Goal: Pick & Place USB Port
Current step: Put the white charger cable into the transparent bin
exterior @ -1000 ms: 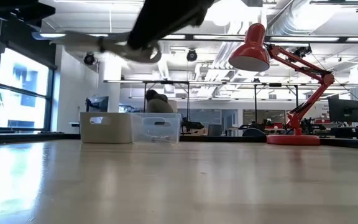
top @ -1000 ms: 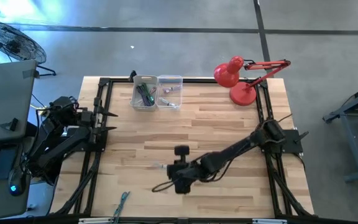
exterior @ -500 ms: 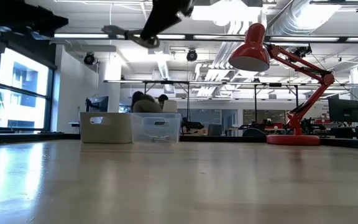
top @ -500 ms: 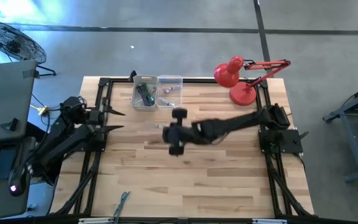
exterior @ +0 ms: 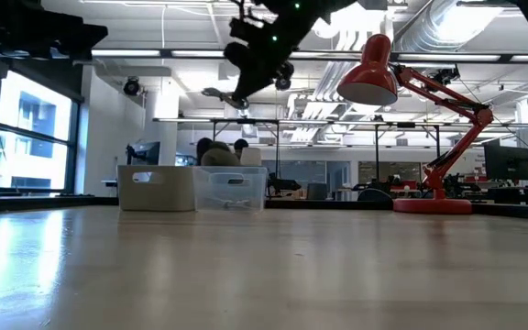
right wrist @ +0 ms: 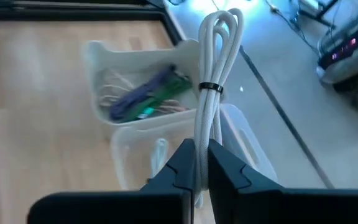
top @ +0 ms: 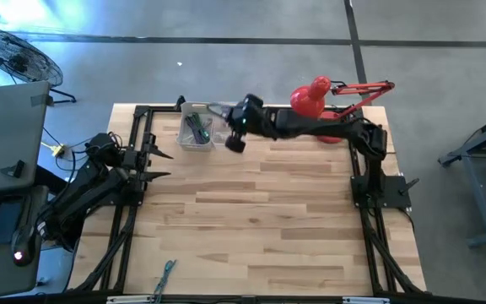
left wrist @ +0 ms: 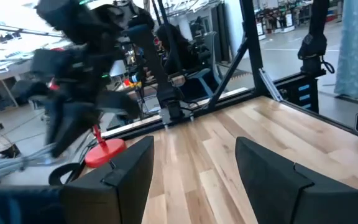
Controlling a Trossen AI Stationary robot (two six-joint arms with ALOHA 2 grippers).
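Note:
The USB cable [right wrist: 215, 68] is a white bundle of looped strands bound by a black tie. My right gripper [right wrist: 201, 163] is shut on it above the two bins at the table's far edge, as the high view [top: 233, 128] and the low view [exterior: 244, 94] also show. The white bin [right wrist: 143, 99] holds green and purple cables. The clear bin [right wrist: 241, 140] next to it lies under the bundle. My left gripper [left wrist: 194, 177] is open over the table's left edge [top: 153, 158], touching nothing. My right gripper pinches the cable bundle between its two fingers at the bundle's lower part [right wrist: 202, 140], below the black tie, several strands together. The fingers lie along the bundle, whose looped end [right wrist: 222, 22] sticks out ahead of them. The bundle is lifted clear above the bins [exterior: 218, 92].
A red desk lamp [top: 323, 105] stands at the far right corner, close behind the right arm. A small green thing [top: 167, 272] lies near the table's near edge. A black frame rail [top: 137, 169] runs around the wooden top. People sit in the room beyond the bins [exterior: 220, 154].
My right gripper has travelled from the middle of the table toward the far edge, carrying the white cable bundle, and now hangs over the two bins. It stayed shut on the bundle throughout.

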